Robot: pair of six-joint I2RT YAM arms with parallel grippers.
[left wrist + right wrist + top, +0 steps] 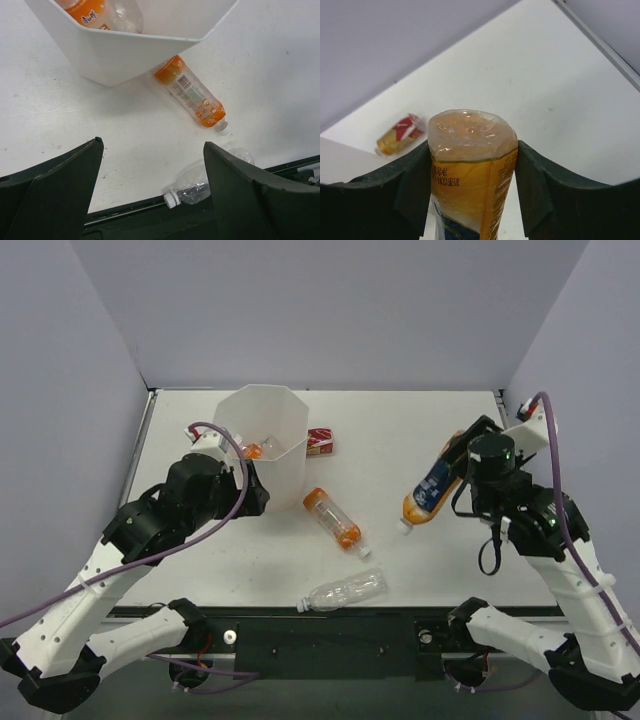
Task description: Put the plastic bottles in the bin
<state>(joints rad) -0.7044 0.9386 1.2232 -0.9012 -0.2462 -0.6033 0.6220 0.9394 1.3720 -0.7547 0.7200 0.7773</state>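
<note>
On my left, the left gripper (152,150) stands wide open with nothing in it, just beside the near wall of the bin (285,472). One orange-filled bottle (252,449) lies inside the bin; I count that one as done. Behind the bin, against its right side, is the small red box (320,441), which is not my concern. Near the bin's base a second orange bottle (332,518) lies flat on the table (400,420), its long axis diagonal, base toward the bin and white cap toward the near right. Closer to me, the clear bottle (345,591) lies almost along the near edge, cap to the left. On my right, the right gripper (468,455) is clamped on the blue-labelled bottle (432,490) close to its base, and the wrist view shows both fingers pressed against its sides. That bottle slants, base up and away, cap down toward the near left; I cannot tell whether the cap is off the table. I judge the step in hand to be the carry: next I must lift it above the tall rim, swing left to the bin's mouth, and let go without fouling my left arm.
</note>
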